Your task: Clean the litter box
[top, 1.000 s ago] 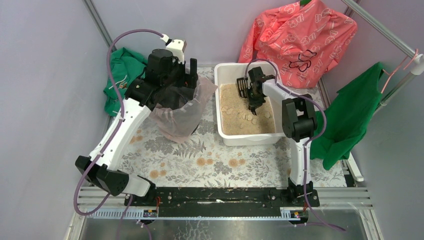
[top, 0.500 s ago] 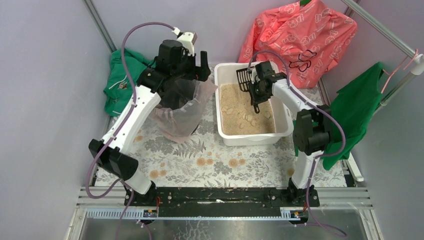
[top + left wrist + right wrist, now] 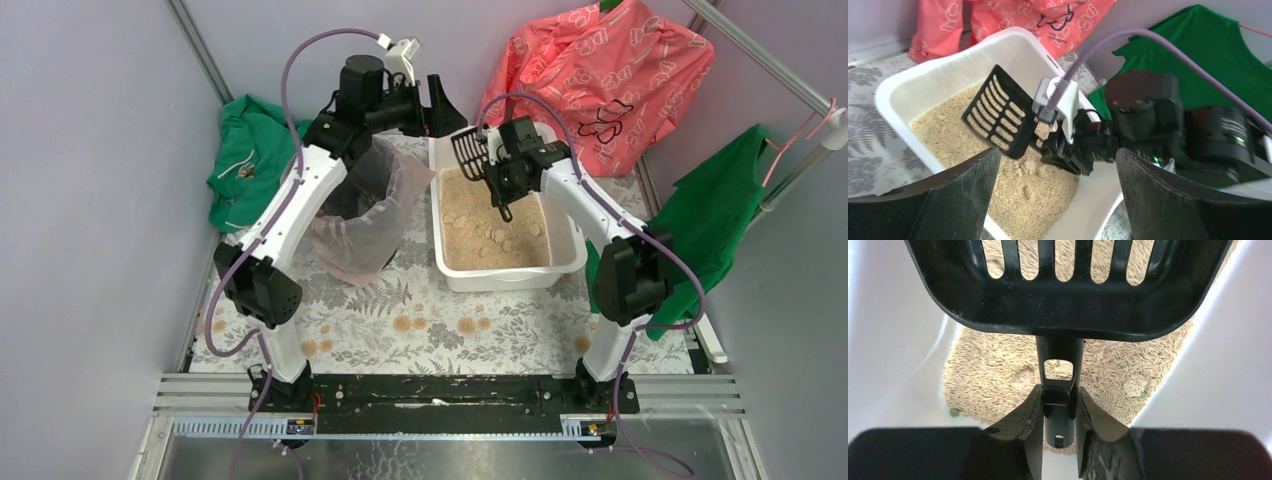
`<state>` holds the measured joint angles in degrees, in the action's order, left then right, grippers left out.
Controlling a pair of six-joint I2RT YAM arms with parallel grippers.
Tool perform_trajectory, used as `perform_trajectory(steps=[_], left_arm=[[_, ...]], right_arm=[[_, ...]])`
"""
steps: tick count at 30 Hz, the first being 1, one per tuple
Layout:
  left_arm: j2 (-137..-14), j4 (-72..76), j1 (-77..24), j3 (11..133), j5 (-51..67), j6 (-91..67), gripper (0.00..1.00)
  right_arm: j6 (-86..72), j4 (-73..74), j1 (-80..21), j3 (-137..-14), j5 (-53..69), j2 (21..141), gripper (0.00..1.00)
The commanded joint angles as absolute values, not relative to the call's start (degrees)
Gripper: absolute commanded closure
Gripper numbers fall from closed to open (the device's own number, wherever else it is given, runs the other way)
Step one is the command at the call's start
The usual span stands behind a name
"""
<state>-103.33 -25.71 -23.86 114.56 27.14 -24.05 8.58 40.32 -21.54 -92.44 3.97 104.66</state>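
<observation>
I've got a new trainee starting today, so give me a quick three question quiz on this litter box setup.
1. True or false: the right hand is shut on the handle of the black scoop.
2. The scoop is held above: A) the litter box; B) the lined bin; C) the green shirt.
3. Fill in: the left hand is ____, holding nothing.

Key: 1 true; 2 A; 3 open.
</observation>
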Motion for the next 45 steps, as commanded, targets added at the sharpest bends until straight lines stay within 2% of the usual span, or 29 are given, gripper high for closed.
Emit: perform_trajectory(steps=[1,4,12,21,25,35,45], left_arm=[[-106.98,-19.23,-23.2,116.45,34.04,-29.61,0.08],[-107.74,-19.29,-23.65,116.89,31.45,-28.21,0.11],[-109.19,-22.09,-22.87,117.16,23.27,-23.77,0.11],[-112.26,-21.5,-19.24,119.02,23.44,-25.4,0.11],[-111.01,-16.31,-17.13,116.23,25.2,-29.56,0.11],[-112.34,-17.05,-15.05,120.21,24.33,-30.44,0.11],[-111.46,-15.67,-16.22,115.11,26.58,-32.45,0.1]], right_arm=[[11.2,42.36,-24.98,-96.95,3.56,99.55,1.0],[10.83,42.69,-26.44,-96.88,4.82,98.44,1.0],[11.37,43.58,-27.84,-95.19,4.73,95.99,1.0],[10.83,45.58,-27.98,-93.61,4.85,92.2,1.0],[10.72,45.41,-28.02,-91.17,4.56,90.64,1.0],[10.16,43.9,-27.88,-86.86,4.23,87.11,1.0],[10.72,44.78,-27.95,-87.53,6.67,86.65,1.0]])
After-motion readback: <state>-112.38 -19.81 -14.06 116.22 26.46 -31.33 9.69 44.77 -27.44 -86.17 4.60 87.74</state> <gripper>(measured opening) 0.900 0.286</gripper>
